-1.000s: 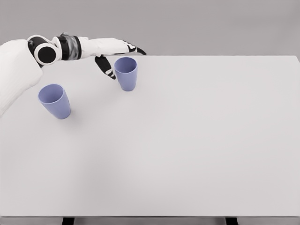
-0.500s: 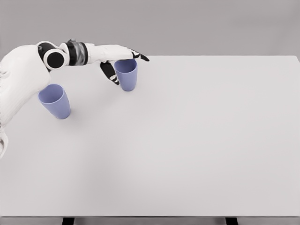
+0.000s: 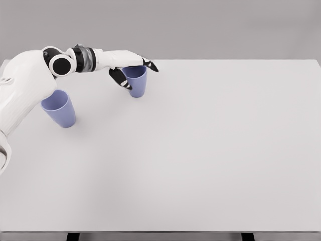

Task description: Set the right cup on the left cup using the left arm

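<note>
Left hand (image 3: 126,68) reaches spread-fingered round one of two cups (image 3: 137,80), not clenched.

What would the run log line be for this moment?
phase: reaching | left hand: open, at right cup, not gripping | left cup: upright on table | right arm: out of view

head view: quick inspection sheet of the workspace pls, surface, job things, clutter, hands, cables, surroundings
surface: white table, flat and plain.
job's things: right cup upright, far left area; left cup upright, apart from it, partly behind the arm.
clutter: nothing seen.
grippers: left hand at the right cup's rim, fingers spread around it, not clearly closed; the right hand is not in view.
cables: nothing seen.
surroundings: plain grey backdrop; dark table legs at the bottom edge.
</note>
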Controlling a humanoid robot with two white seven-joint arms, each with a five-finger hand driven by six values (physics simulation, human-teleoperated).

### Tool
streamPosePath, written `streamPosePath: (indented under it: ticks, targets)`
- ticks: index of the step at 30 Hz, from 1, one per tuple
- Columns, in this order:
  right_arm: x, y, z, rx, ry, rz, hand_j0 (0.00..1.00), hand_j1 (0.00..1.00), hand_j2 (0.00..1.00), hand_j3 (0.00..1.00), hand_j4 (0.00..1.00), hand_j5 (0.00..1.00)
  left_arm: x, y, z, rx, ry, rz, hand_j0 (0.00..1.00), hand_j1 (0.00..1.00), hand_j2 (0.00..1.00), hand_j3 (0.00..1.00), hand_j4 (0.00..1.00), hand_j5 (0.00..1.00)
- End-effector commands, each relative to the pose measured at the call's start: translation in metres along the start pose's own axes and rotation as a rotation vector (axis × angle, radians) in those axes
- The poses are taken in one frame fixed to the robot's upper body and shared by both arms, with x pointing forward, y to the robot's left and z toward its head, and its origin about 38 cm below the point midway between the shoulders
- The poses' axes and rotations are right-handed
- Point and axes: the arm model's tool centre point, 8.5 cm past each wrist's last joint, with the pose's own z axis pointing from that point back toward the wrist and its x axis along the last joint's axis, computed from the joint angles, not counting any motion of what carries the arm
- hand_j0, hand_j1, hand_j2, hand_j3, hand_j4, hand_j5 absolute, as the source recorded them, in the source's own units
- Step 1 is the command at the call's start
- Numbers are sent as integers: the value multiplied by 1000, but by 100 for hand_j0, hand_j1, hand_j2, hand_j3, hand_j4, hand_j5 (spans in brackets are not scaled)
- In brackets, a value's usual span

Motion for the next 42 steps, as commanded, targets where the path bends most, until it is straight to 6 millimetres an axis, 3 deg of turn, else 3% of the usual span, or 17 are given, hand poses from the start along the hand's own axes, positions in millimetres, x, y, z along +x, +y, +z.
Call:
streamPosePath:
  ticks: [1, 5, 19, 23, 38, 42]
  targets:
    - [0, 0, 0, 1, -1, 0, 100, 100, 100, 100, 100, 100, -1, 1, 1, 8, 0, 7, 59, 59, 59, 59, 59, 59]
    - [0, 0, 0, 1, 0, 1, 100, 100, 100, 100, 100, 100, -3, 0, 4, 4, 7, 8, 53, 53, 53, 53, 53, 53]
    - [0, 0, 0, 1, 0, 1, 100, 100, 100, 100, 100, 100, -1, 3, 6, 4, -3, 8, 44, 44, 44, 44, 44, 44]
    - [0, 0, 0, 1, 0, 1, 100, 100, 100, 100, 100, 100, 0, 9, 17, 14, -13, -15, 43, 43, 43, 43, 43, 43]
    - [0, 0, 0, 1, 0, 1, 100, 100, 100, 100, 100, 100, 3, 29, 96, 93, -74, -41, 43, 43, 43, 43, 43, 43]
    - [0, 0, 0, 1, 0, 1, 100, 100, 100, 100, 100, 100, 0, 30, 130, 107, -62, -46, 43, 43, 43, 43, 43, 43]
